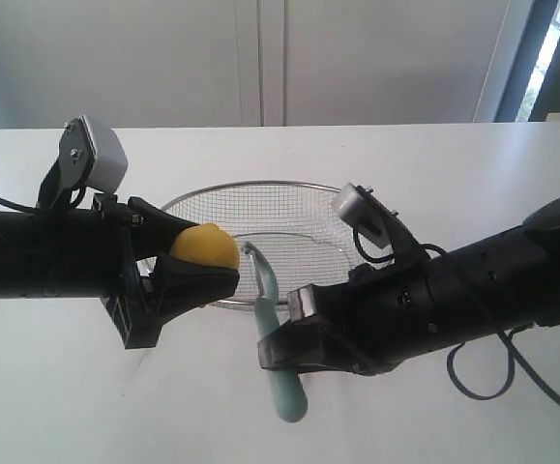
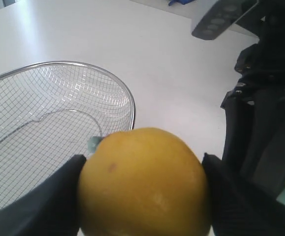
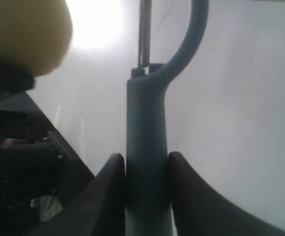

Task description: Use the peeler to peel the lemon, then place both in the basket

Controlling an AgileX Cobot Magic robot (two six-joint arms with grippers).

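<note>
My left gripper (image 1: 205,257) is shut on the yellow lemon (image 1: 205,247), holding it above the near rim of the wire basket (image 1: 223,187). In the left wrist view the lemon (image 2: 143,183) fills the space between both black fingers. My right gripper (image 1: 281,333) is shut on the teal handle of the peeler (image 1: 275,319), which stands nearly upright with its head and blade just right of the lemon. The right wrist view shows the peeler (image 3: 147,147) clamped between the fingers, with the lemon (image 3: 24,34) close beside its head.
The basket (image 2: 83,66) rests on a white table (image 1: 434,164), behind both grippers. The right arm's black body (image 2: 260,123) reaches in from the right of the lemon. A wall and a window strip lie beyond the table's far edge.
</note>
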